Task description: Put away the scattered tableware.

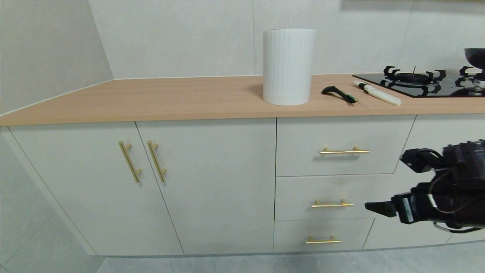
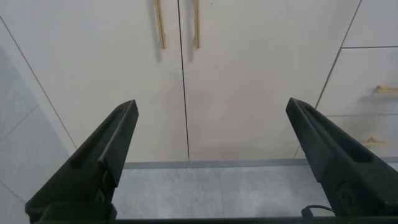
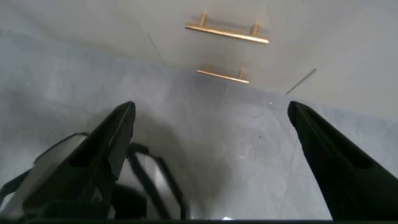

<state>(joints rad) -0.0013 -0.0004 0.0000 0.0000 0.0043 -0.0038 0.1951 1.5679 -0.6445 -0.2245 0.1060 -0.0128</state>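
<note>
Nearest, the left gripper (image 2: 210, 104) hangs low before the cabinet doors (image 2: 249, 93), just above the floor (image 2: 211, 186). Its fingers (image 2: 115, 146) are spread wide with nothing between them. The right gripper (image 1: 388, 183) sits at the near right, in front of the drawers (image 1: 341, 151). It is also splayed wide and holds nothing, and its wrist view looks down past the fingers to grey floor and two gold drawer handles.

Farther back and higher, the tableware lies on the wooden counter (image 1: 170, 98), well apart from both sets of fingers. A tall white ribbed holder (image 1: 288, 66) stands upright near the middle. Just to its right lies a black peeler (image 1: 338, 93) with a green end. Right of that is a cream knife (image 1: 377, 93), set at an angle near the front corner of the black hob (image 1: 416, 84). A dark pot (image 1: 475, 57) sits on the hob at the far right.
</note>
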